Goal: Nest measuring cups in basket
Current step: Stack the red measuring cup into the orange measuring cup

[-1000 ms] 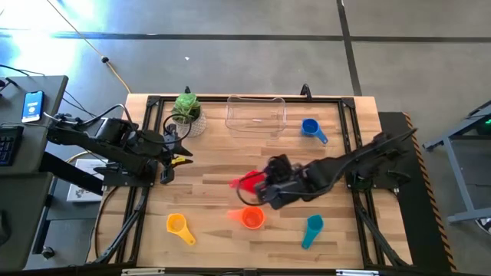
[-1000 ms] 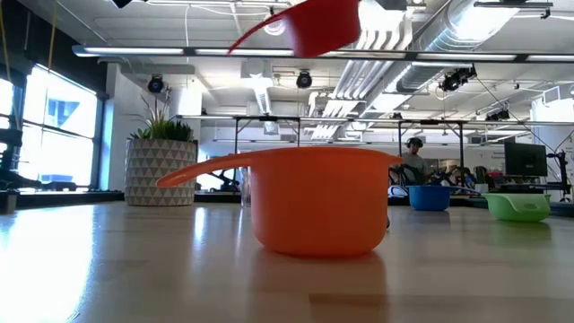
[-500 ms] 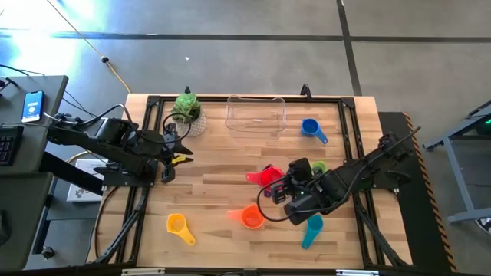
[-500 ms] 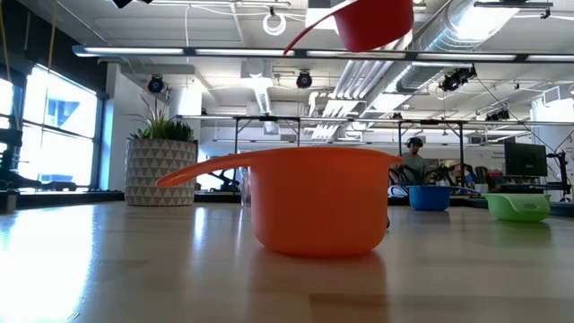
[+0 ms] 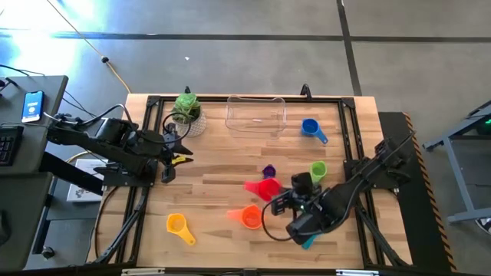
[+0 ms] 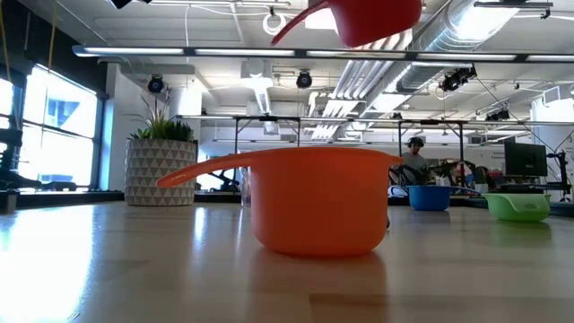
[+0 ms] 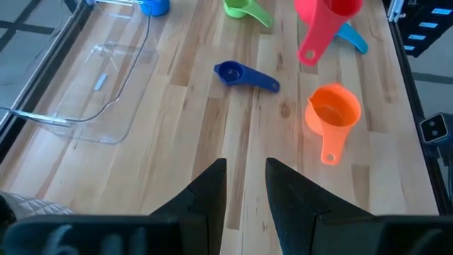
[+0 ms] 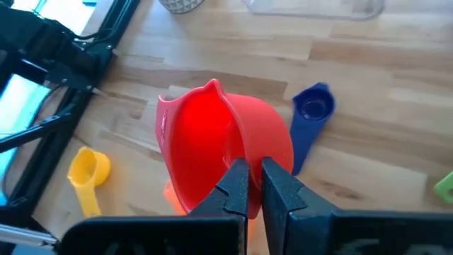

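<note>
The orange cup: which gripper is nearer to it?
Right. The right gripper, holding the red cup, hangs beside the orange cup. The left gripper waits far off by the plant.

The right arm is hiding most of the teal cup (image 5: 307,242). In the low view, the picture's top edge is cutting off the red cup (image 6: 372,18).
</note>
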Action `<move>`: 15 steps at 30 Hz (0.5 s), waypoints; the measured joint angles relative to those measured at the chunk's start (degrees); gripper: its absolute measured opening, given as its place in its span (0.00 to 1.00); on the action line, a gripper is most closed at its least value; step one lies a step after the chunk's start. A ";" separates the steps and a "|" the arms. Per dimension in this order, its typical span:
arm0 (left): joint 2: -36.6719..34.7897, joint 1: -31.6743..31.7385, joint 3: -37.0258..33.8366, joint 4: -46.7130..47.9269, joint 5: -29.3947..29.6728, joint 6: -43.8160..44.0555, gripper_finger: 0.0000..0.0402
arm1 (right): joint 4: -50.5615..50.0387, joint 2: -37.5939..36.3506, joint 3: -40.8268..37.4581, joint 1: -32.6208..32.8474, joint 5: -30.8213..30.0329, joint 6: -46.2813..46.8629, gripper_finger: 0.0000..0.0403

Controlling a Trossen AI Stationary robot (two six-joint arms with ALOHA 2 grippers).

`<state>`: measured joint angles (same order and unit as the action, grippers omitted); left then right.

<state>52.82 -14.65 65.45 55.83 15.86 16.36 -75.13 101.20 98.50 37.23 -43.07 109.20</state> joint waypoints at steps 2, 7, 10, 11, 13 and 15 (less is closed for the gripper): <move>-0.02 0.02 0.00 -0.03 0.00 0.00 0.22 | 0.72 1.04 0.00 0.47 -0.38 1.50 0.00; 0.00 0.02 0.00 -0.01 0.00 -0.09 0.22 | 2.08 2.70 0.00 1.18 -2.72 5.30 0.00; -0.02 0.02 0.00 -0.02 0.00 -0.90 0.22 | 4.03 3.66 0.00 1.18 -3.62 5.84 0.00; -0.02 0.02 0.00 -0.02 0.00 -1.01 0.22 | 4.59 3.94 0.00 1.18 -3.69 5.75 0.00; -0.01 0.02 0.00 -0.03 0.00 -1.00 0.22 | 6.01 4.64 0.00 0.87 -3.67 4.93 0.00; -0.02 0.02 0.00 -0.05 0.00 -1.03 0.22 | 7.20 5.06 0.00 0.51 -3.73 3.90 0.00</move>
<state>52.80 -14.63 65.45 55.78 15.86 15.33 -67.94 106.27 98.50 37.74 -46.80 113.11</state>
